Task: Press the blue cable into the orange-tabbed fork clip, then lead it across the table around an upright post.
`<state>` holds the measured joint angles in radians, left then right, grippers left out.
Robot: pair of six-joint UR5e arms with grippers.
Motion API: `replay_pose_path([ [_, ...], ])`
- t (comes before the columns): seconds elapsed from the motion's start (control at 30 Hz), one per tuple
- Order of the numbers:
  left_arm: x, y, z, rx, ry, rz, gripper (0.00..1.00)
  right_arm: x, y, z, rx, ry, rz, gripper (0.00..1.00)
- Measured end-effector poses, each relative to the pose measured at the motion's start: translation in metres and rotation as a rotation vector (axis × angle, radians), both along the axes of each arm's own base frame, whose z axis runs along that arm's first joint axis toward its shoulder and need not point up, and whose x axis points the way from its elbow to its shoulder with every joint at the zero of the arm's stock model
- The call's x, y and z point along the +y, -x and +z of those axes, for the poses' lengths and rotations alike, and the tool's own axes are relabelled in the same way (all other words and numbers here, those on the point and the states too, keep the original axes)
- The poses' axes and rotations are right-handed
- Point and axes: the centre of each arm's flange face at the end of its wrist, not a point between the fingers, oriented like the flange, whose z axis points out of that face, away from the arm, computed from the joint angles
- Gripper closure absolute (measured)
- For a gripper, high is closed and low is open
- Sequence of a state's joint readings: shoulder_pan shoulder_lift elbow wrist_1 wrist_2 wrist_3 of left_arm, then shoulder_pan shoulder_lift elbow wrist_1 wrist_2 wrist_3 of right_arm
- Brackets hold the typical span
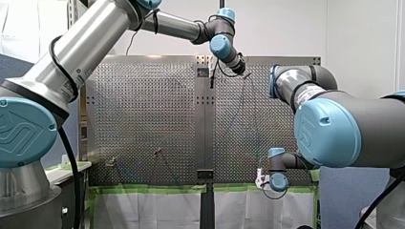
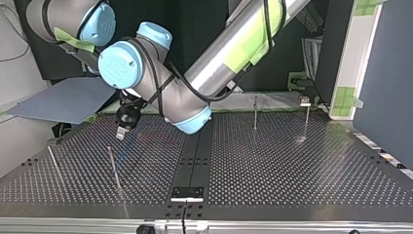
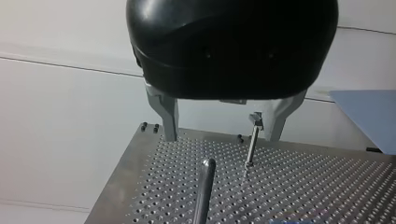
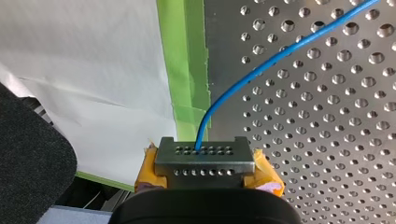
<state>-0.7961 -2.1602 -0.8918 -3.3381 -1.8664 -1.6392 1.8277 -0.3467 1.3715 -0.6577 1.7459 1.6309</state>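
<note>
- Where the perforated table [image 4: 327,140] meets its taped edge, my right gripper [image 4: 201,156] has its yellow-padded fingers apart, gripping a metal block with holes; the blue cable leaves the block and arcs away over the table's holes.
- Just beside that gripper, green tape [image 4: 187,56] runs along the table's edge; a white sheet [image 4: 93,70] lies beyond the tape.
- My left gripper [image 3: 223,128] is black, with 2 metal fingers [image 3: 168,116] standing wide apart; nothing is between them.
- Ahead of the left gripper stand 2 upright posts: a nearer post [image 3: 205,186] with a rounded top and a farther post [image 3: 251,147] with a small blocky head; the fingers touch neither.
- In the top view my left arm comes in from the right, crosses the middle and holds its gripper above the table in the view's left half.
- In the front view the 2 grippers are well apart: the left at the table's far side, the right at the near edge.
- Whether the cable sits in the fork clip cannot be told.
</note>
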Motion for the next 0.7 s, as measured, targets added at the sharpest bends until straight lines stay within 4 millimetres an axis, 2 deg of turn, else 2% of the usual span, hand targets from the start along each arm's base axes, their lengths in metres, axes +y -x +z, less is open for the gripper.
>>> replay_pose_path([
  [0.7, 0.0083, -0.0027, 0.0006, 0.002, 0.0, 0.088, 0.11, -0.0009, -0.0004, 0.0006, 0.001, -0.001, 0.001, 1.0],
])
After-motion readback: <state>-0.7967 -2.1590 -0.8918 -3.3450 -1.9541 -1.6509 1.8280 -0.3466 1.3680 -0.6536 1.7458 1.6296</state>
